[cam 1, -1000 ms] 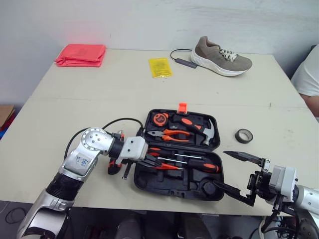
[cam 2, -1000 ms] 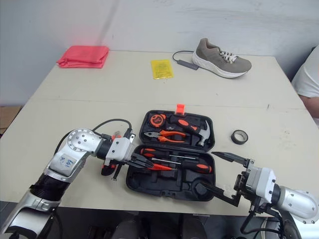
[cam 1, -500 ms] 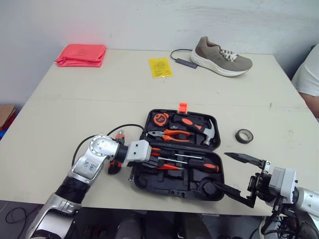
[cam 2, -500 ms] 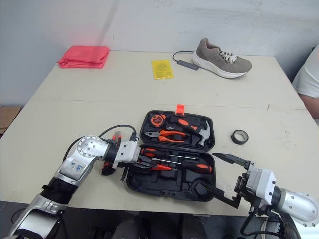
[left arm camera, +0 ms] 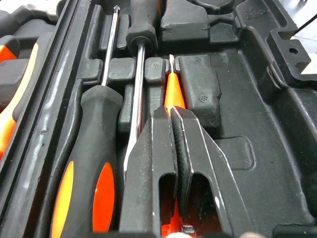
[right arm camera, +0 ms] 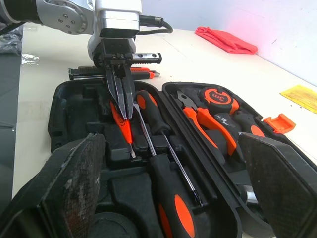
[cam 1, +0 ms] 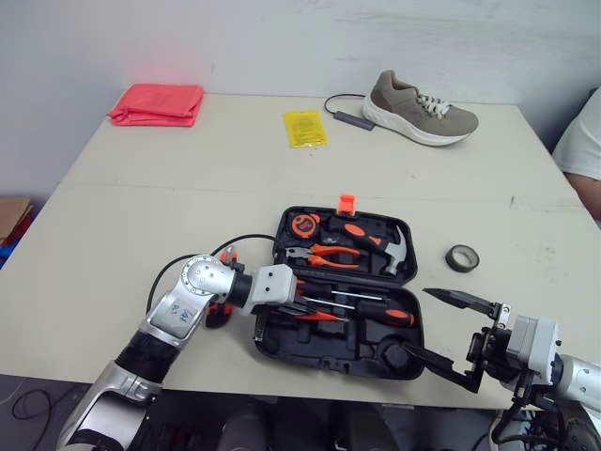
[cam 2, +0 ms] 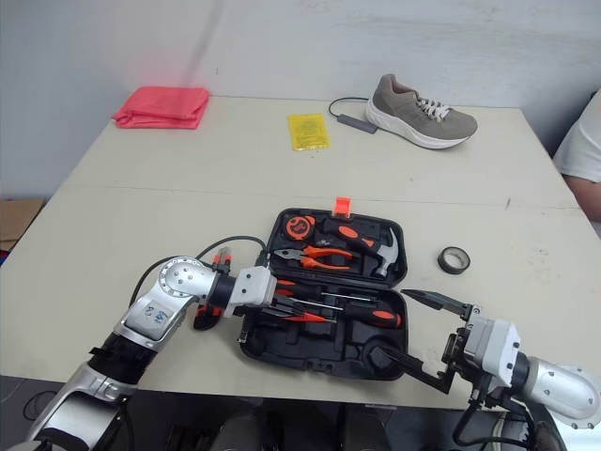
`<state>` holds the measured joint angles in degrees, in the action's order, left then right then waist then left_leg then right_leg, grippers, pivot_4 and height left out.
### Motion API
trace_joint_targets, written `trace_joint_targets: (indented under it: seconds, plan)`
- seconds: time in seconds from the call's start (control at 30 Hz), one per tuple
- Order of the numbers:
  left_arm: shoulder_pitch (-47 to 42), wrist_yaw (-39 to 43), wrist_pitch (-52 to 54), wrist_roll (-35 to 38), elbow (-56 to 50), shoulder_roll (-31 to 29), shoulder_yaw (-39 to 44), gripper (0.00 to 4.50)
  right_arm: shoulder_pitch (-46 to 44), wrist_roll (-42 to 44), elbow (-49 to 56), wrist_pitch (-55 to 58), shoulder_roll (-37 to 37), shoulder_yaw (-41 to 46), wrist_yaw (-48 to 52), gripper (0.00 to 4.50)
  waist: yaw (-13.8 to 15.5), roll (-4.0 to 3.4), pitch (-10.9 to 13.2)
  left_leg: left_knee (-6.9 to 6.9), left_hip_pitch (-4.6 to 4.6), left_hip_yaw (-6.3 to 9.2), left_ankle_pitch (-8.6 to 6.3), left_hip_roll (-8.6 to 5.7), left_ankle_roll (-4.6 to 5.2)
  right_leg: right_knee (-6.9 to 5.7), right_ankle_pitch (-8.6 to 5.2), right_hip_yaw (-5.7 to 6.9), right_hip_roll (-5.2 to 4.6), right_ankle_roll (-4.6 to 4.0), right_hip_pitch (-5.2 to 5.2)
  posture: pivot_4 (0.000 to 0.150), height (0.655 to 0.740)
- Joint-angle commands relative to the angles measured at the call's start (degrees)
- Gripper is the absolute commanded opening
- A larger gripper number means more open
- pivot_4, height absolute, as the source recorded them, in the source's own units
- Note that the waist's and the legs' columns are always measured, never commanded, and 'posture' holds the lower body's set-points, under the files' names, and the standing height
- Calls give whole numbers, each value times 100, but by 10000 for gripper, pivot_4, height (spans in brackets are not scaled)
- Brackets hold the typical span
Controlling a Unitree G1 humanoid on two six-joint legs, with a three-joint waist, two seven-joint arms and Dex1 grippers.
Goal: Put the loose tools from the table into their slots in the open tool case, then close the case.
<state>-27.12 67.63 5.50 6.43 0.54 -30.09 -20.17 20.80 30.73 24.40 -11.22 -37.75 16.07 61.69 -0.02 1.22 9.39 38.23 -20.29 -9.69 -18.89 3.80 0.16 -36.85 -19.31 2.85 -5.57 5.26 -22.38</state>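
1. Showing the tool case (cam 1: pixel 324 340) lying open on the tabletop (cam 1: pixel 141 188) near the front edge, already holding pliers (cam 1: pixel 324 252), a hammer (cam 1: pixel 392 246) and a tape measure (cam 1: pixel 302 224) in the rear half.
2. Reaching the left gripper (left arm camera: pixel 171 113) into the front half, with the fingers nearly together along the top of the small orange screwdriver (left arm camera: pixel 174 91), itself lying in a slot beside two larger screwdrivers (left arm camera: pixel 94 129); not revealing any actual pinch on it.
3. Hovering the right gripper (cam 1: pixel 414 319) at the case's front right corner, with the fingers spread wide and gripping nothing.
4. Showing a black-and-orange tool (right arm camera: pixel 111 73) lying loose on the tabletop just beside the case's left side.
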Motion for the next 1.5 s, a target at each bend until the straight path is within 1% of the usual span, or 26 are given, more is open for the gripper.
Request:
trace_joint_targets:
  seconds: [0.03, 0.17, 0.3, 0.4, 0.5, 0.53, 0.6, 0.67, 0.73, 0.77, 0.83, 0.93, 1.07, 1.1, 1.13, 1.23, 1.33, 1.4, 1.5]
  plan:
    - [160, 87, 13, -331, 61, -180, -282, 361, -5, 53, 148, -80, -8, 165, -42, 45000, -1, 0, -1, -1, 0, 0, 0, 0, 0, 0, 0, 0, 0, 0, 0, 1500, 7400]
    - [170, -52, 104, -395, 216, -265, -225, 361, -3, 47, 136, -83, 5, 167, -61, 45000, -7, 0, -3, -3, 2, 0, 0, 1, 0, 1, 0, -1, 0, -1, 0, 1500, 7400]
    - [164, -113, -45, -346, 348, -245, -166, 361, -19, 36, 116, -90, 18, 155, -76, 45000, -5, -5, -11, -4, 8, 0, 0, 2, 0, 1, -1, -1, 0, -1, 4, 1500, 7400]
    - [270, 70, -421, 150, 218, -170, 120, 361, -16, 52, 117, -85, 7, 159, -72, 45000, -15, -7, -14, -5, 8, 0, 0, 2, 0, 1, -1, -2, -2, -1, 5, 1500, 7400]
    - [422, 523, -603, 904, -104, -268, 559, 361, 38, 139, 117, -73, -45, 276, -20, 45000, -27, -8, -13, -10, 7, -4, 1, 7, -2, -1, -2, -3, -5, -5, -3, 1500, 7400]
    - [473, 590, -645, 1166, -206, -328, 816, 361, 74, 178, 87, -76, -78, 378, 13, 45000, -27, -8, -12, -10, 5, -4, 1, 8, -3, -2, -3, -2, -5, -6, -4, 1500, 7400]
    - [601, 624, -505, 1687, -401, -495, 1372, 361, 163, 267, -4, -88, -131, 627, 99, 45000, -14, -9, -9, -9, 0, -3, 2, 11, -4, -4, -3, 0, -7, -7, -9, 1500, 7400]
    - [748, 532, -180, 2044, -494, -726, 1872, 361, 261, 352, -158, -117, -156, 900, 207, 45000, -14, -6, -7, -6, -2, -2, 2, 11, -4, -3, -3, 0, -13, -6, -8, 1500, 7400]
    - [922, 297, 87, 2130, -487, -1008, 2317, 361, 382, 389, -379, -188, -170, 1170, 351, 45000, -14, -6, -7, -7, 0, 0, 1, 10, -2, 0, -3, 1, -19, -6, -3, 1500, 7400]
    - [1018, 208, 206, 2160, -481, -1140, 2510, 2704, 438, 372, -468, -232, -170, 1276, 405, 45000, -14, -6, -7, -9, 1, 0, 1, 8, -1, 1, -3, 1, -22, -6, -2, 1500, 7400]
    - [1401, 87, 234, 2159, -180, -1509, 3191, 8195, 572, 285, -894, -413, -181, 1620, 538, 45000, -15, -8, -6, -13, 1, 0, 0, 5, 0, 5, -3, 3, -22, -6, -3, 1500, 7400]
    - [2110, -256, 128, 2060, 468, -1910, 4332, 21331, 643, 136, -1858, -880, -198, 2159, 694, 45000, -42, -4, -3, -20, 3, -4, -2, 7, -1, 13, -3, 1, -25, -6, -5, 1500, 7400]
    - [2991, -553, -54, 1952, 1107, -2156, 5404, 39987, 570, -13, -3072, -1472, -316, 2558, 891, 45000, -113, -2, 0, -29, 6, -5, -11, 15, -3, 27, -4, 8, -44, -8, -3, 1500, 7400]
    - [3218, -650, -172, 1893, 1268, -2183, 5687, 43639, 560, -51, -3378, -1611, -362, 2640, 950, 45000, -145, -1, 0, -31, 7, -5, -16, 13, -1, 28, -4, 9, -49, -8, -3, 1500, 7400]
    - [3438, -758, -248, 1836, 1428, -2205, 5956, 44528, 552, -70, -3657, -1705, -414, 2710, 994, 45000, -157, -1, 0, -32, 7, -5, -21, 11, 1, 28, -4, 12, -57, -7, -3, 1500, 7400]
    - [3920, -974, -700, 1654, 2207, -2327, 6548, 44528, 509, -69, -4281, -1958, -537, 2825, 1103, 45000, -170, 1, 1, -42, 9, -5, -25, 4, -2, 31, -5, 15, -70, -9, -5, 1500, 7400]
    - [4127, -1058, -931, 1656, 2622, -2363, 6795, 44528, 440, -49, -4614, -2118, -610, 2811, 1189, 45000, -168, 3, 0, -53, 15, -4, -30, 3, -6, 34, -7, 18, -77, -13, -6, 1500, 7400]
    - [4184, -1071, -847, 1720, 2499, -2333, 6800, 44528, 361, -24, -4660, -2131, -620, 2772, 1195, 45000, -156, 2, 0, -63, 17, -1, -47, -5, -11, 35, -7, 21, -90, -13, -5, 1500, 7400]
    - [4111, -1108, -635, 1889, 1967, -2204, 6681, 44528, 236, 38, -4464, -2005, -588, 2639, 1199, 45000, -152, 2, -1, -69, 17, 10, -45, -10, -11, 35, -6, 28, -99, -13, -5, 1500, 7400]
